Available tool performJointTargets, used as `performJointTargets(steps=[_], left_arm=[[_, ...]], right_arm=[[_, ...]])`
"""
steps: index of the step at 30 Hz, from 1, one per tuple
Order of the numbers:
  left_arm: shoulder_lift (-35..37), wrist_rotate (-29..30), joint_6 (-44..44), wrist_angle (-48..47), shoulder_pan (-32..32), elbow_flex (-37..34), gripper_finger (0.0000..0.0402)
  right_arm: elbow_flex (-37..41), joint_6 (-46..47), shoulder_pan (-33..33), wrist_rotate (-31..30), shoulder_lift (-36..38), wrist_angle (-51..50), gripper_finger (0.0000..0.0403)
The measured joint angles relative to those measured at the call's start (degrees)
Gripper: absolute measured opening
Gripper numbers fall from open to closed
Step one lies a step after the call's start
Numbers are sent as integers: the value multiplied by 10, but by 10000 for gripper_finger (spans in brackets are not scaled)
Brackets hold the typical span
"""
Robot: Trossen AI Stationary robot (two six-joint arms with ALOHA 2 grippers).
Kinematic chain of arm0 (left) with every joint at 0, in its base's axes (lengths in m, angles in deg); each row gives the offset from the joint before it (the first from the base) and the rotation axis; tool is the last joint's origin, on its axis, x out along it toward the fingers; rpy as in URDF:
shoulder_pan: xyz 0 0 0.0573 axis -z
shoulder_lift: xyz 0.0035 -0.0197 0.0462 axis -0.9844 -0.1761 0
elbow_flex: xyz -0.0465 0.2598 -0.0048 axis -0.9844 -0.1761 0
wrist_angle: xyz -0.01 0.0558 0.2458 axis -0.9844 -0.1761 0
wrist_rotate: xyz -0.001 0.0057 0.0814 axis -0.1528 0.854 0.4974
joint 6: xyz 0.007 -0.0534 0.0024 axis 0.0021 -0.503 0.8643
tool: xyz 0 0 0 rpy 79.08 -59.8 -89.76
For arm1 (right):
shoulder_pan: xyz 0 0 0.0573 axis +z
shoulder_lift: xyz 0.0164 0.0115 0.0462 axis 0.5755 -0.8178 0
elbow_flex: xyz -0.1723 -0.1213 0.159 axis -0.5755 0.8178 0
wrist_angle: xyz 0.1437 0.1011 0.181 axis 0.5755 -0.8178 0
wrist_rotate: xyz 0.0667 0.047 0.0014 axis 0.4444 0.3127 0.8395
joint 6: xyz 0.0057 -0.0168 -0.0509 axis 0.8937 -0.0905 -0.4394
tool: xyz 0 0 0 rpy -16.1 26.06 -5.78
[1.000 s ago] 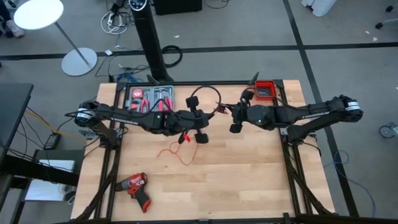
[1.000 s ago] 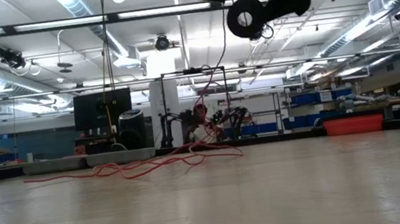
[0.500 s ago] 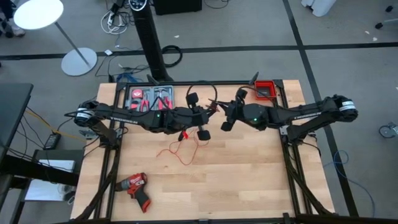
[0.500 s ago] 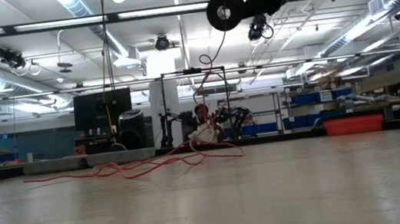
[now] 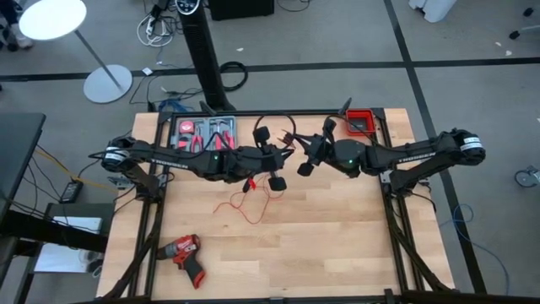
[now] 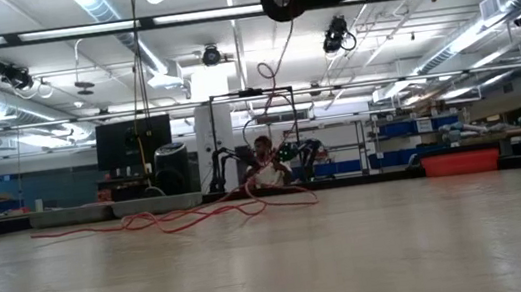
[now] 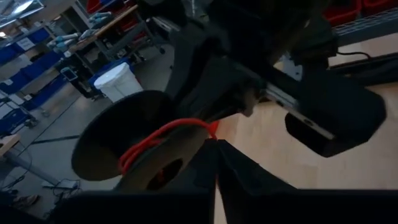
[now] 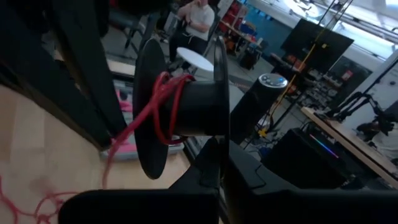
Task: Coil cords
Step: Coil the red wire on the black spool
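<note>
Item, winding in hand: my right gripper [image 5: 297, 150] has its jaws pressed together beside a black spool [image 8: 180, 112] that carries a few turns of red wire [image 8: 158, 102]; my left gripper [image 5: 272, 162] meets it mid-air over the counter [image 5: 337, 236], and I cannot tell how its jaws stand. Remaining red wire trails down in loose loops on the counter; I judge the next move calls for another wrap while keeping the strand taut.

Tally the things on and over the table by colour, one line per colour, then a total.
Red: 3 - red wire, red bin, drill
Black: 3 - spool, left gripper, right gripper
Grey: 1 - tool tray
Total: 7
</note>
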Motion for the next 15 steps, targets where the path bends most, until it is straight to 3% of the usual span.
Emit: performJointTargets(steps=[8, 15], left_arm=[[0, 11, -3, -6, 0, -1, 112], [0, 6, -19, -40, 11, -1, 126]], right_arm=[[0, -2, 0, 0, 9, -1, 0], [0, -12, 0, -10, 33, -4, 0]])
